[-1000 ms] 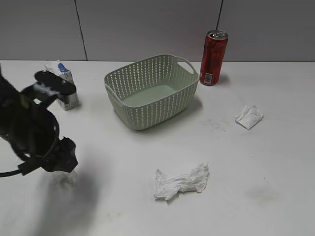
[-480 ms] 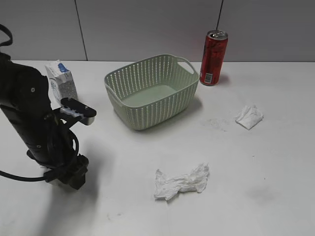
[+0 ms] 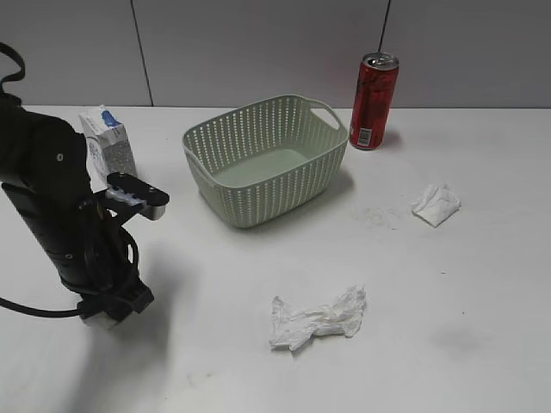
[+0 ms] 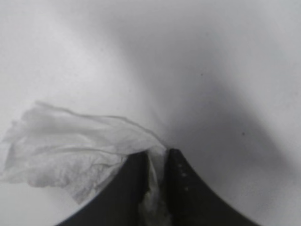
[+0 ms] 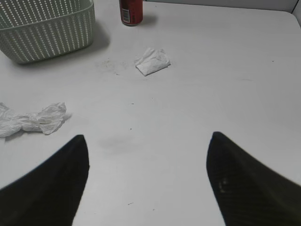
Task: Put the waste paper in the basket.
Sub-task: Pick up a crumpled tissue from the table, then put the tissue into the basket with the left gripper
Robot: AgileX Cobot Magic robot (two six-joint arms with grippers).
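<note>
Three white crumpled waste paper wads show. One wad (image 4: 70, 150) lies on the table at the front left, and my left gripper (image 4: 157, 157) is shut on its edge, low over the table (image 3: 110, 314). A long wad (image 3: 317, 318) lies at the front middle and also shows in the right wrist view (image 5: 33, 120). A small wad (image 3: 436, 204) lies at the right and also shows there (image 5: 152, 61). The pale green basket (image 3: 258, 198) stands at the back middle and looks empty. My right gripper (image 5: 148, 141) is open and empty above bare table, out of the exterior view.
A red drink can (image 3: 374, 89) stands right of the basket at the back. A small grey-and-blue carton (image 3: 110, 146) stands left of the basket, behind my left arm. The wall runs along the table's far edge.
My left arm has come down to the table at the front left. The other wads, basket and can have not moved.
</note>
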